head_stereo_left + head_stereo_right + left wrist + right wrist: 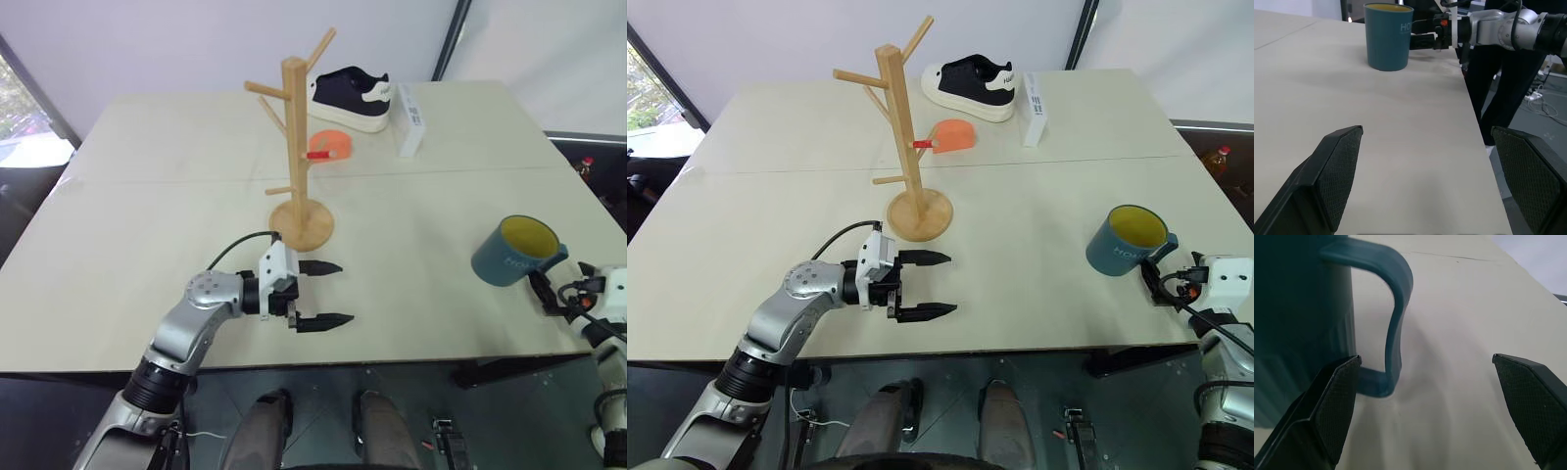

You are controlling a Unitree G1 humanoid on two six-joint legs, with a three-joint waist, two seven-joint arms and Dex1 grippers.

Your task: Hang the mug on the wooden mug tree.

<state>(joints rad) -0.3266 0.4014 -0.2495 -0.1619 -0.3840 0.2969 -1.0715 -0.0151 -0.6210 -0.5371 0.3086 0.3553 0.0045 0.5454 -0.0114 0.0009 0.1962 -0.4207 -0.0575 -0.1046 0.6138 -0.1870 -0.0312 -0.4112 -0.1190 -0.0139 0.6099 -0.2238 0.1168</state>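
Note:
The teal-blue mug with a yellow inside stands upright near the table's right front edge, its handle turned toward my right gripper. That gripper is open and level. The handle sits between its fingers, close to one fingertip, with no contact visible. The wooden mug tree stands mid-table on its round base. My left gripper hovers open in front of that base, pointing right toward the mug, with nothing between its fingers.
A black-and-white shoe, an orange object and a white box lie behind the tree at the back of the table. The mug stands close to the table's right front corner.

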